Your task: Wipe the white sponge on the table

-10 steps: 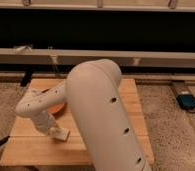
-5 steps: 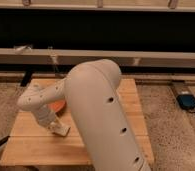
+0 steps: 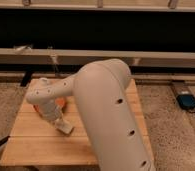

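White sponge point(image 3: 66, 128) sits on the bench point(image 3: 31, 145) under the gripper point(image 3: 58, 120), jaws' opening unclear, probably needs another sideways drag.

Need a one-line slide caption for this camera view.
Gripper hovers over the white sponge on the table, beside an orange bowl.

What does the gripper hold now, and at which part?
The gripper is low over the table, at the white sponge. Whether it grips the sponge, and where, cannot be told.

Orange round bowl point(image 3: 62, 102) partly hidden, just behind pincer point(image 3: 59, 120), low over table point(image 3: 36, 145) left side; blue boxy device point(image 3: 187, 101) on speckled floor point(image 3: 177, 137), far rt.
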{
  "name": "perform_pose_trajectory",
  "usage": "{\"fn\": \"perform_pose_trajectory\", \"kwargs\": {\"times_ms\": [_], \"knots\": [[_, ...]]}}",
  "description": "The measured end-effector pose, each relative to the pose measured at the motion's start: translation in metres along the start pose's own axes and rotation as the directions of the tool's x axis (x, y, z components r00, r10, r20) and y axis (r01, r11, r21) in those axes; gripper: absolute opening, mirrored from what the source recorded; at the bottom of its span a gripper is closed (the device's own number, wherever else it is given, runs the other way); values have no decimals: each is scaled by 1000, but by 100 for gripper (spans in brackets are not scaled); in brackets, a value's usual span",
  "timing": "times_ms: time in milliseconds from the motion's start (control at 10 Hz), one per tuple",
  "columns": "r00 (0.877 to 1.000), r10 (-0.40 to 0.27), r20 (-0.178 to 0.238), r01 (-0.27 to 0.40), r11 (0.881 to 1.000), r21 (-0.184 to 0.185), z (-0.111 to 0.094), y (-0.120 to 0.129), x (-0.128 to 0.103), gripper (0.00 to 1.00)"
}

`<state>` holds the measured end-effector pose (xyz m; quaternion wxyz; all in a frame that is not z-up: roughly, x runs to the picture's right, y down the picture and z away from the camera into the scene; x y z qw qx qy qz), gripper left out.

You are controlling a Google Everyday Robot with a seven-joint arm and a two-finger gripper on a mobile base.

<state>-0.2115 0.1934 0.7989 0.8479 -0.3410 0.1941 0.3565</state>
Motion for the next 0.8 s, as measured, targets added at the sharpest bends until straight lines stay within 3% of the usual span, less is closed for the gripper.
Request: {"fn": "perform_pose_trajectory", "kwargs": {"times_ms": [800], "knots": [[998,37,50,-34,997,-70,-27,-18,11,80]]}}
